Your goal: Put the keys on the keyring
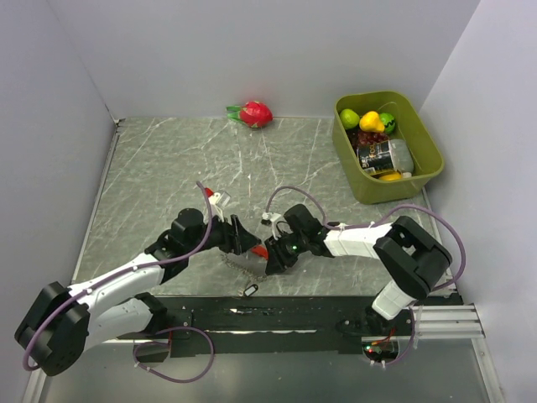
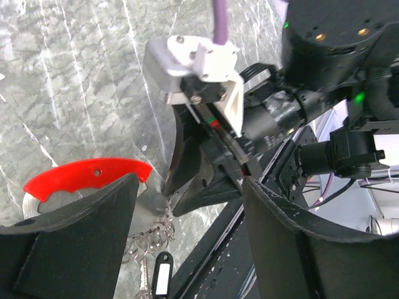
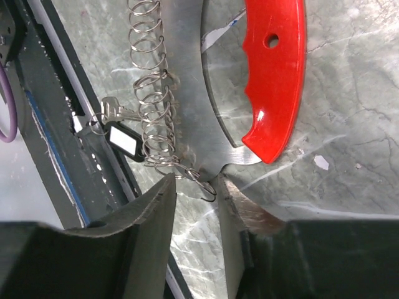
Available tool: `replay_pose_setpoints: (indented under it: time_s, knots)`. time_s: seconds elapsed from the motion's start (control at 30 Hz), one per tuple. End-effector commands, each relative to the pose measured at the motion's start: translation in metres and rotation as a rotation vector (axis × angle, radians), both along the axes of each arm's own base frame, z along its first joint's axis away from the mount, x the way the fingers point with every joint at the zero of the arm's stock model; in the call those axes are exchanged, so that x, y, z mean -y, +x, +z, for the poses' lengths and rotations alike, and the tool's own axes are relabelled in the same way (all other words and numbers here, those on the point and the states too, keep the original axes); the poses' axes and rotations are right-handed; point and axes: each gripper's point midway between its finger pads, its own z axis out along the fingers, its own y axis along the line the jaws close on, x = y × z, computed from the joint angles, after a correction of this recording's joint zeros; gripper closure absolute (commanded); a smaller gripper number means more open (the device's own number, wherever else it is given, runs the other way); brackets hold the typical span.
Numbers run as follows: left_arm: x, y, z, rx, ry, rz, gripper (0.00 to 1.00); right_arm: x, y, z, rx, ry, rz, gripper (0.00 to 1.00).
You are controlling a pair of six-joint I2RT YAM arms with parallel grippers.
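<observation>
The keyring is a red crescent (image 3: 277, 75) on a silvery plate (image 3: 187, 93) with a chain of wire rings (image 3: 151, 93). It lies near the table's front edge (image 1: 260, 251) and also shows in the left wrist view (image 2: 87, 175). A small silvery key (image 3: 111, 111) with a black tag (image 3: 124, 142) hangs at the chain's side, by the black rail (image 1: 250, 290). My right gripper (image 3: 198, 193) is narrowly open, its tips either side of the chain's end ring. My left gripper (image 2: 190, 187) is wide open just left of it, holding nothing.
A green bin (image 1: 428, 143) of toy fruit and a can stands at the back right. A red dragon fruit (image 1: 252, 113) lies against the back wall. A black rail (image 1: 294, 311) runs along the near edge, right beside the chain.
</observation>
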Motion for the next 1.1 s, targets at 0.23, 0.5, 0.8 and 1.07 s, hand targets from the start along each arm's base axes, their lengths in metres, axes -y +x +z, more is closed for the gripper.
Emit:
replay_pose_setpoints:
  time_s: [0.23,0.5,0.8,1.07]
  knots:
    - [-0.005,0.006,0.063,0.170,-0.107,0.012,0.28,-0.001,0.017,0.004,0.058,-0.026,-0.023,1.00]
    - [-0.012,-0.008,0.093,0.259,-0.096,-0.110,0.36,-0.017,0.035,0.115,0.358,0.141,0.144,1.00]
    - [-0.005,-0.021,0.133,0.328,-0.096,-0.231,0.41,-0.023,0.003,0.242,0.578,0.416,0.395,1.00]
    - [-0.001,-0.039,0.152,0.400,-0.152,-0.340,0.49,-0.024,-0.007,0.265,0.548,0.453,0.439,1.00]
